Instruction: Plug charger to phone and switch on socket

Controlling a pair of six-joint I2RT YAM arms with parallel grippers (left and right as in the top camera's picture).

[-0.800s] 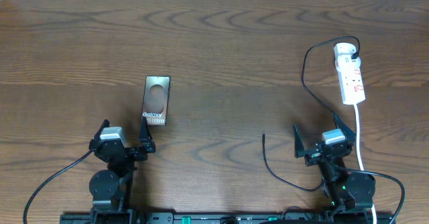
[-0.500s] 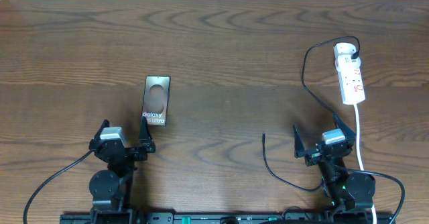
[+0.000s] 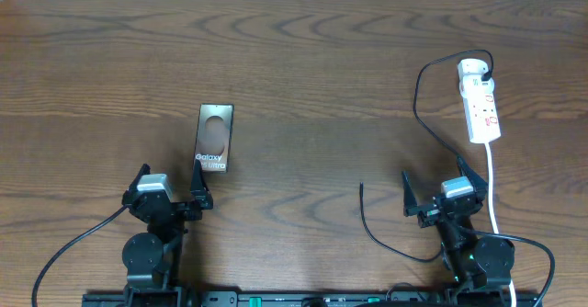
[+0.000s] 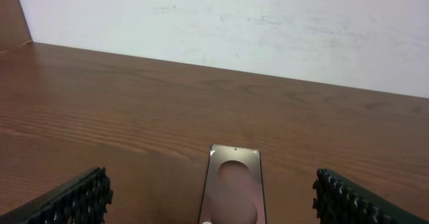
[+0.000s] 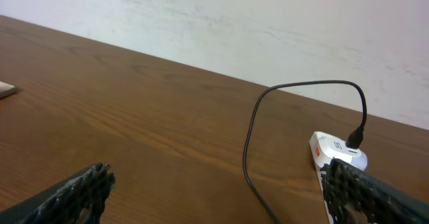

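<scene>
Ahead of the left gripper (image 3: 172, 174), whose pads (image 4: 80, 197) are black and ridged, the phone (image 3: 214, 138) is dark with a brownish oval patch and white lettering, on a table (image 3: 294, 59) of brown wood with darker wavy grain. Ahead of the right gripper (image 3: 434, 171), black likewise, the power strip (image 3: 481, 100) is white with red markings, its cord (image 3: 491, 183) white and the charger cable (image 3: 415, 100) black; the wall (image 5: 234, 16) beyond is off-white

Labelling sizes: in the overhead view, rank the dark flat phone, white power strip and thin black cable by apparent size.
1. thin black cable, longest by far, though thinnest.
2. white power strip and dark flat phone: about alike, unranked.
</scene>
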